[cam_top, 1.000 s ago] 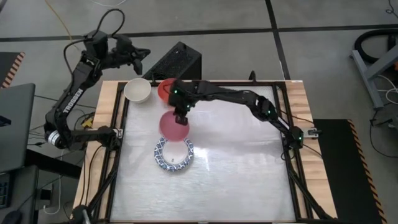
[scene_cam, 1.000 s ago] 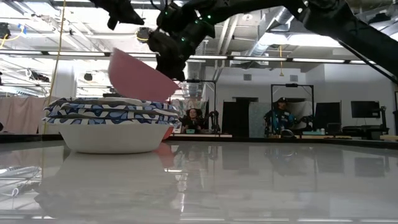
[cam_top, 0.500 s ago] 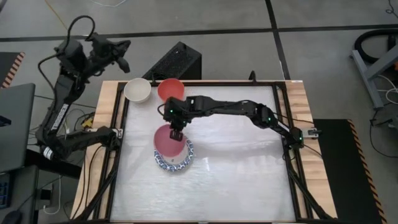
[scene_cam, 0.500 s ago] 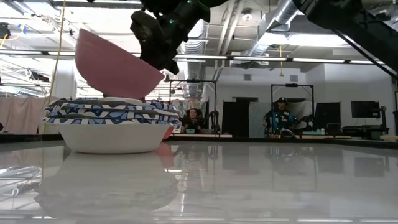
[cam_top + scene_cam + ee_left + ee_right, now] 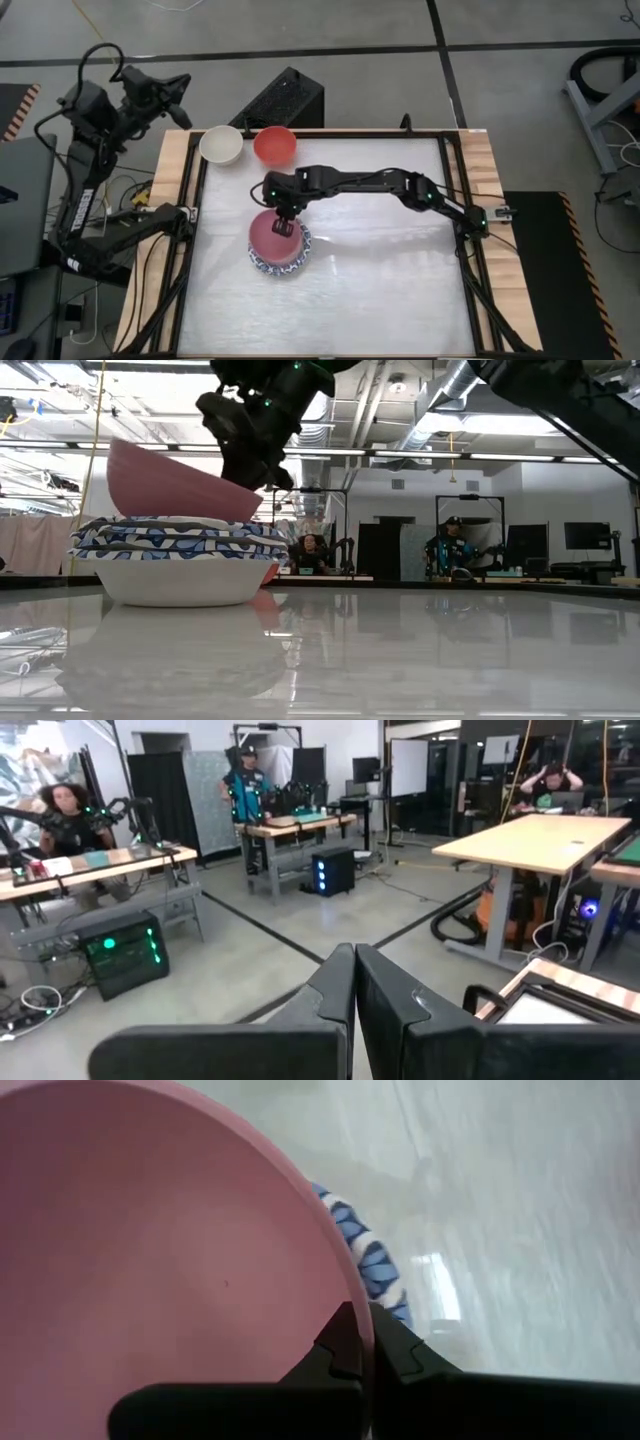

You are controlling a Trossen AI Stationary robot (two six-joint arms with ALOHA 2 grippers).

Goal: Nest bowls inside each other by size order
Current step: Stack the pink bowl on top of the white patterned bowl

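1. Now, at left of centre in the high view, the right gripper is clamped on the rim of the pink bowl, which lies over the stack of blue-and-white patterned bowls; a second ago the bowl hung tilted in the air nearer the top of the frame, and half a second ago it was only reaching the stack's edge
2. Seen from the low view at left of frame, the pink bowl sits with its base on the top of the patterned stack, one side of its rim tilted higher than the other, so it appears not yet settled level; the right gripper grips its rim on the side toward frame centre
3. The right wrist view shows the two dark fingers closed with the pink rim pinched between them, and a strip of blue pattern showing past the rim
4. The red bowl and the cream-white bowl stand side by side, apart from each other, at upper left of the table in the high view, well away from the stack
5. The left gripper waits raised off the table's upper-left corner; its wrist view shows its fingers pressed together on nothing
6. Judged from this, the pink bowl's placement is nearly done; release and levelling remain, then the red and cream-white bowls by size
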